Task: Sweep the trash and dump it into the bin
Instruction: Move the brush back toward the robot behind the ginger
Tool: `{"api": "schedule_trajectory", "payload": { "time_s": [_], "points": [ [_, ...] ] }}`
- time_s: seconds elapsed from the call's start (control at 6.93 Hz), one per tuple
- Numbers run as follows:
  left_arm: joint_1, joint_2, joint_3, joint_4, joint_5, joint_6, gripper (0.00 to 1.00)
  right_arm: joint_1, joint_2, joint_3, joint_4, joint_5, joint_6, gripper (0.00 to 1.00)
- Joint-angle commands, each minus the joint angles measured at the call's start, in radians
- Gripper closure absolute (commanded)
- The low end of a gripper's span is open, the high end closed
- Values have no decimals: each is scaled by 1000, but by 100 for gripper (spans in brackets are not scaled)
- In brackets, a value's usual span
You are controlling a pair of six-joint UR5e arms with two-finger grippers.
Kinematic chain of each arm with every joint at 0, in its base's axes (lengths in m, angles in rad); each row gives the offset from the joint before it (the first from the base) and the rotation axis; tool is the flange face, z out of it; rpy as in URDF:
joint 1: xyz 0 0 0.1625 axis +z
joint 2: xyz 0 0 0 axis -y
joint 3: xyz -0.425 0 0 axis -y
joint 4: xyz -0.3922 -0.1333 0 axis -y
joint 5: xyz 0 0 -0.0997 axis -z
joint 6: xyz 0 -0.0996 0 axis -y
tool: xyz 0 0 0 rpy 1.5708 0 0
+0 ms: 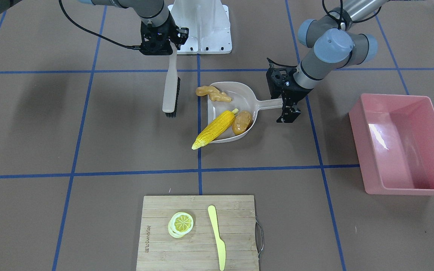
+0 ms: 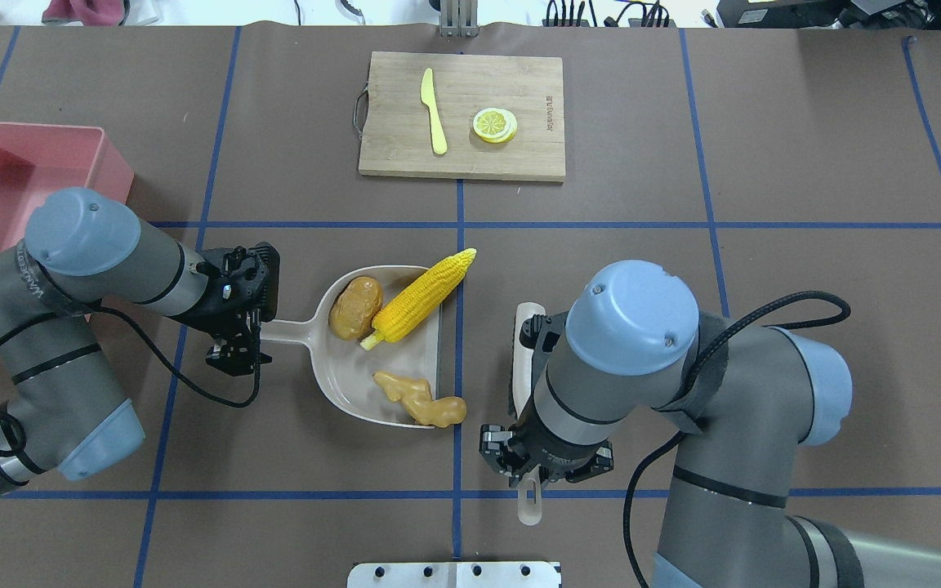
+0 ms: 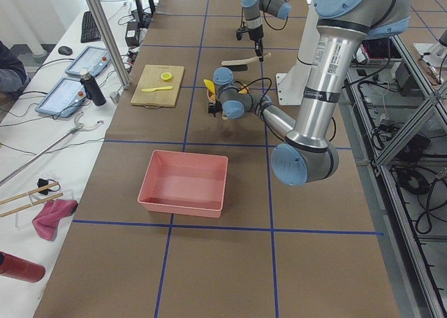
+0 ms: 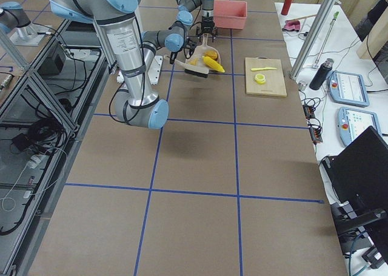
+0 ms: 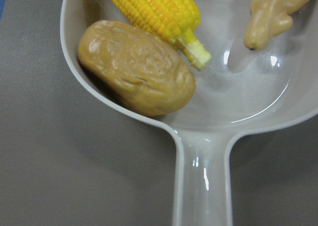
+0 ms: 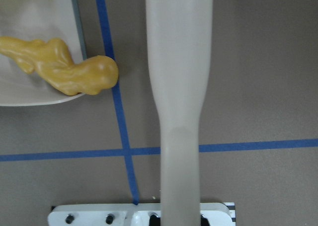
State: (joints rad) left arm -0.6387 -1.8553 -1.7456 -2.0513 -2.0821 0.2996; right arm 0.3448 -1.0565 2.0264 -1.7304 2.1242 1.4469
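A beige dustpan (image 1: 229, 88) lies mid-table with the trash in it. The brown potato (image 1: 242, 122) sits near the handle. The corn cob (image 1: 216, 129) pokes out past the pan's open lip, and the tan ginger root (image 1: 213, 93) overhangs the lip's other end. My left gripper (image 2: 256, 331) is open at the dustpan handle (image 5: 202, 186). My right gripper (image 2: 532, 467) is shut on the handle of a beige brush (image 1: 171, 90), which hangs beside the pan's open lip, bristles apart from the trash. The pink bin (image 1: 409, 190) stands beyond my left arm.
A bamboo cutting board (image 1: 198, 256) at the table's far side carries a lemon slice (image 1: 181, 223) and a yellow-green plastic knife (image 1: 217, 235). The white robot base plate (image 1: 202, 26) sits behind the brush. Blue tape lines cross the brown table.
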Motion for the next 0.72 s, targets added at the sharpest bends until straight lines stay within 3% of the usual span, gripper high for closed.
{"api": "schedule_trajectory", "payload": {
  "time_s": [0.0,0.29,0.58],
  "points": [
    [1,-1,-3,0,-1,-2,16,-88,-3,-17,-40,-62,-5,100],
    [1,-1,-2,2,-4,-8,2,-92,1,-8,-57,-52,10,100],
    [2,-1,3,2,-4,-2,2,-93,18,-14,-52,-46,12,100]
  ]
}}
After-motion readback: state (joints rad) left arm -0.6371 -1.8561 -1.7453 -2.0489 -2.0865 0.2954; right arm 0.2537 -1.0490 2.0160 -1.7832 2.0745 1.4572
